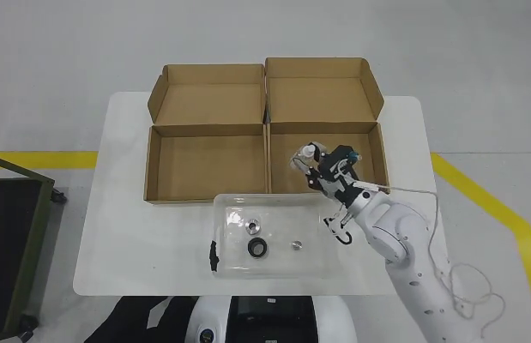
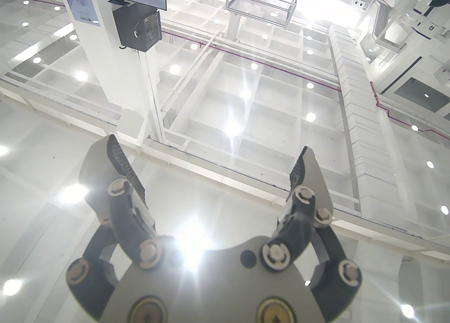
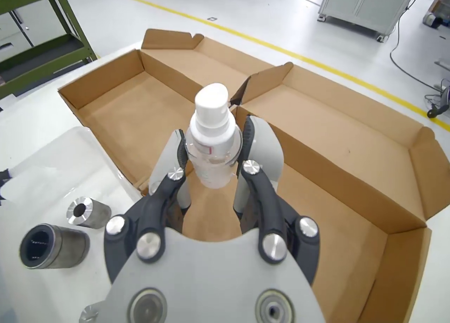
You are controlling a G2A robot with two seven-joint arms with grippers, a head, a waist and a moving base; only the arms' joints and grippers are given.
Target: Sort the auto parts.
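The white counter (image 1: 128,240) carries everything. On its far half two cardboard boxes sit side by side, touching along one wall, each with its lid folded back flat behind it. The left box (image 1: 205,167) has a bare floor. The right box (image 1: 282,176) is the one my right arm (image 1: 394,240) reaches into.

Nearer to me, just beside the boxes' front walls, lies a clear plastic tray (image 1: 316,261). Most of it sits in front of the right box.

My right jaws are closed on a bottle (image 3: 214,141) with a clear body and a white cap. The two fingers (image 3: 258,148) press its sides just below the shoulder, and the cap points up. I hold it over the floor of the right box, in the half nearer the shared wall; I cannot tell whether its base touches the cardboard.

My left jaws are spread wide with nothing between them, and they point up at the ceiling lights.

In the tray, a dark sleeve (image 3: 52,245) with a black bore stands on end. Just beside it lies a shorter metal cylinder (image 3: 84,211) with a hole in its end. A small silvery piece (image 1: 295,245) lies apart from both, toward my right. A small black piece (image 1: 214,255) sits at the tray's left edge.
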